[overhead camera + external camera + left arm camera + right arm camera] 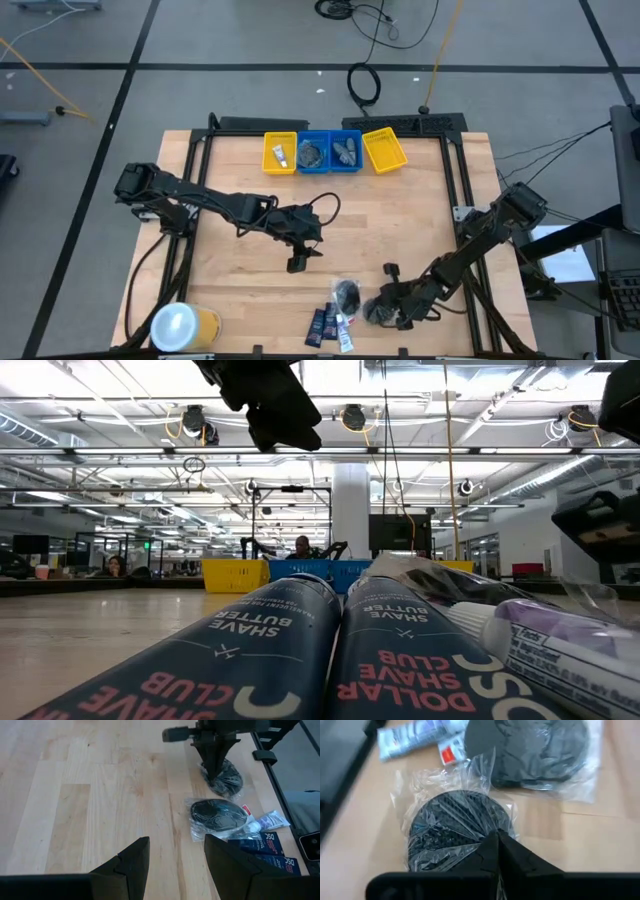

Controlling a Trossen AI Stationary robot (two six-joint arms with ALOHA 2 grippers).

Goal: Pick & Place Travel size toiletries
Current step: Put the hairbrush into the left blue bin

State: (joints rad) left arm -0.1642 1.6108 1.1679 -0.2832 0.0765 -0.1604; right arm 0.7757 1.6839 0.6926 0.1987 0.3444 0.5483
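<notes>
The toiletries lie near the table's near edge. There are two clear pouches with dark round contents (pixel 347 293) (pixel 380 310), navy flat packets (pixel 320 325) and a small white tube (pixel 343 330). My right gripper (pixel 385 312) stands over the right-hand pouch (pixel 455 825), shut on its wrap. The second pouch (pixel 535 750) and the tube (pixel 415 735) lie just beyond it. My left gripper (pixel 175 860) is open, above bare wood left of the pile and touching nothing. The low view shows the navy packets (pixel 300 660) and the tube (pixel 560 650) close up. My right gripper pinches the clear plastic wrap (pixel 475 840) at the edge of the pouch, over its dark round disc, between its two shut fingers (pixel 490 857). The fingers come from above, pointing down (pixel 216 772). The pouch appears to lie flat on the table under them.
Two yellow trays (pixel 279 152) (pixel 385 150) and two blue trays (pixel 313 152) (pixel 346 152) stand in a row at the far edge, with items inside all but the right yellow one. A large white-topped yellow container (pixel 185 325) sits at the near left corner. Bare wood lies between the trays and the pile.
</notes>
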